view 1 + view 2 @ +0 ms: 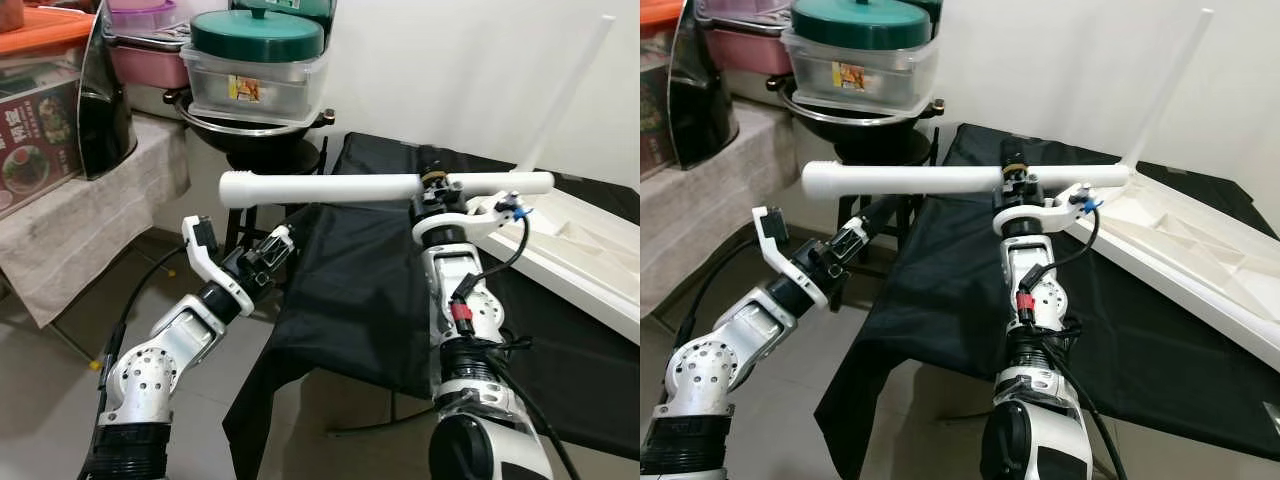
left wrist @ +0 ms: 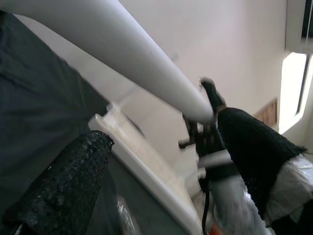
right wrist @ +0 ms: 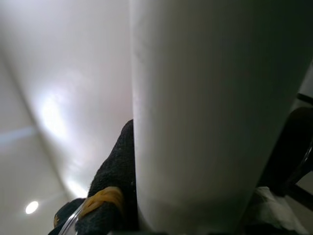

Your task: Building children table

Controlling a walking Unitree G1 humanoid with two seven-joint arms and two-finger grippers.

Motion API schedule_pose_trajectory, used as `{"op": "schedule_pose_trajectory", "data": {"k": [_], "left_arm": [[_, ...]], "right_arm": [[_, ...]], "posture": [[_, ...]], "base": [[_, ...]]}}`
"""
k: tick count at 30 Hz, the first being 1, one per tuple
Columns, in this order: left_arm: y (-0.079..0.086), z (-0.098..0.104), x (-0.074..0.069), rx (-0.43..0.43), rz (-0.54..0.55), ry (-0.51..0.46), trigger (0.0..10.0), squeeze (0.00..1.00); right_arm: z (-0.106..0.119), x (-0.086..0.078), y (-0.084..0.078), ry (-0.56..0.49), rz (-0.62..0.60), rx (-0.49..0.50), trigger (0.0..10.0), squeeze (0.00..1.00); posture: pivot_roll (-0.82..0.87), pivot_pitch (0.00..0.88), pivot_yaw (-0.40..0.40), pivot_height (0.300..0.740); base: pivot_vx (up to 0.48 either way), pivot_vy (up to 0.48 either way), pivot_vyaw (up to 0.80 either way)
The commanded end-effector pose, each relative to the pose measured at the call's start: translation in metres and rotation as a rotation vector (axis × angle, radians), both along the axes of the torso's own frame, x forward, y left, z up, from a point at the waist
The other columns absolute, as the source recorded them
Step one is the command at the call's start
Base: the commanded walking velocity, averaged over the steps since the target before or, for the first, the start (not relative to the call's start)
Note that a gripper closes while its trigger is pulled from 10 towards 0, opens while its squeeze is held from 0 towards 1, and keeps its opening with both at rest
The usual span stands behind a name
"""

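A white table leg (image 1: 330, 187) lies level in the air, and my right gripper (image 1: 435, 185) is shut on it near its right end. In the right wrist view the leg (image 3: 205, 112) sits between the black fingers (image 3: 110, 196). My left gripper (image 1: 272, 248) hangs open below the leg's left half, apart from it. Its two fingers (image 2: 63, 186) stand spread, with the leg (image 2: 122, 54) beyond them. The white tabletop (image 1: 590, 265) lies upside down on the black cloth (image 1: 360, 300) at the right. A second white leg (image 1: 570, 90) stands upright in it.
A stack of plastic containers with a green lid (image 1: 258, 55) rests on a black stand behind the left gripper. A cloth-covered side table (image 1: 90, 210) with boxes is at the left. Tiled floor (image 1: 50, 400) lies open below the left arm.
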State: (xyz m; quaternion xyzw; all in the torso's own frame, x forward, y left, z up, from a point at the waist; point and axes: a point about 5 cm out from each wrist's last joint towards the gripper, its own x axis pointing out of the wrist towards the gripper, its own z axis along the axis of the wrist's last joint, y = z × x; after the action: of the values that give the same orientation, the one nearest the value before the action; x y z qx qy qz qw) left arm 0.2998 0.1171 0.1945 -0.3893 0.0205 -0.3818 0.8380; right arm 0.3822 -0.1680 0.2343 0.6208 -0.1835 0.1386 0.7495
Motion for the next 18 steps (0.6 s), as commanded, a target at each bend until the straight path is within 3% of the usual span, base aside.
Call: {"op": "schedule_pose_trajectory", "data": {"k": [1,2,3,5,6,7,8,11,12,13,14,15,16,18], "left_arm": [[-0.002,-0.019,-0.006,0.214,-0.039,-0.011,10.0,0.00],[-0.002,-0.019,-0.006,0.214,-0.039,-0.011,10.0,0.00],[-0.001,-0.025,-0.008,0.295,-0.048,-0.015,10.0,0.00],[-0.001,-0.025,-0.008,0.295,-0.048,-0.015,10.0,0.00],[0.002,-0.034,-0.009,0.403,-0.039,-0.028,10.0,0.00],[0.002,-0.034,-0.009,0.403,-0.039,-0.028,10.0,0.00],[0.007,-0.041,-0.008,0.494,-0.013,-0.037,10.0,0.00],[0.007,-0.041,-0.008,0.494,-0.013,-0.037,10.0,0.00],[0.015,-0.047,-0.003,0.614,0.059,-0.063,10.0,0.00],[0.015,-0.047,-0.003,0.614,0.059,-0.063,10.0,0.00],[0.028,-0.053,0.006,0.821,0.209,-0.137,10.0,0.00],[0.037,-0.051,0.012,0.949,0.328,-0.226,10.0,0.00],[0.037,-0.051,0.012,0.949,0.328,-0.226,10.0,0.00],[0.044,-0.044,0.014,1.003,0.422,-0.320,10.0,0.00]], "right_arm": [[0.009,0.001,-0.028,-0.006,-0.101,0.032,0.0,0.00],[0.009,0.001,-0.028,-0.006,-0.101,0.032,0.0,0.00],[0.011,0.000,-0.036,-0.004,-0.127,0.036,0.0,0.00],[0.011,0.000,-0.036,-0.004,-0.127,0.036,0.0,0.00],[0.014,-0.001,-0.045,-0.006,-0.161,0.040,0.0,0.00],[0.014,-0.001,-0.045,-0.006,-0.161,0.040,0.0,0.00],[0.018,-0.003,-0.052,-0.011,-0.189,0.039,0.0,0.00],[0.018,-0.003,-0.052,-0.011,-0.189,0.039,0.0,0.00],[0.022,-0.005,-0.060,-0.017,-0.216,0.033,0.0,0.00],[0.022,-0.005,-0.060,-0.017,-0.216,0.033,0.0,0.00],[0.023,-0.011,-0.067,-0.018,-0.233,0.002,0.0,0.00],[0.022,-0.018,-0.068,-0.019,-0.230,-0.050,0.0,0.00],[0.022,-0.018,-0.068,-0.019,-0.230,-0.050,0.0,0.00],[0.019,-0.028,-0.062,-0.006,-0.208,-0.191,0.0,0.00]], "posture": [[0.08,0.000,-0.082,0.740],[0.08,0.000,-0.082,0.740],[0.08,0.000,-0.081,0.740],[0.08,0.000,-0.081,0.740],[0.08,0.000,-0.081,0.740],[0.08,0.000,-0.081,0.740],[0.08,0.000,-0.079,0.740],[0.08,0.000,-0.079,0.740],[0.08,0.000,-0.079,0.740],[0.08,0.000,-0.079,0.740],[0.08,0.000,-0.078,0.740],[0.07,0.000,-0.075,0.740],[0.07,0.000,-0.075,0.740],[0.06,0.000,-0.071,0.740]], "base": [[0.000,0.000,0.00],[0.000,0.000,0.00],[0.000,0.000,0.00],[0.000,0.000,0.00],[0.000,0.000,0.00],[0.000,0.000,0.00],[0.000,0.000,0.00],[0.000,0.000,0.00],[0.000,0.000,0.00],[0.000,0.000,0.00],[0.000,0.000,0.00],[0.000,0.000,0.00],[0.000,0.000,0.00],[0.000,0.000,0.00]]}}
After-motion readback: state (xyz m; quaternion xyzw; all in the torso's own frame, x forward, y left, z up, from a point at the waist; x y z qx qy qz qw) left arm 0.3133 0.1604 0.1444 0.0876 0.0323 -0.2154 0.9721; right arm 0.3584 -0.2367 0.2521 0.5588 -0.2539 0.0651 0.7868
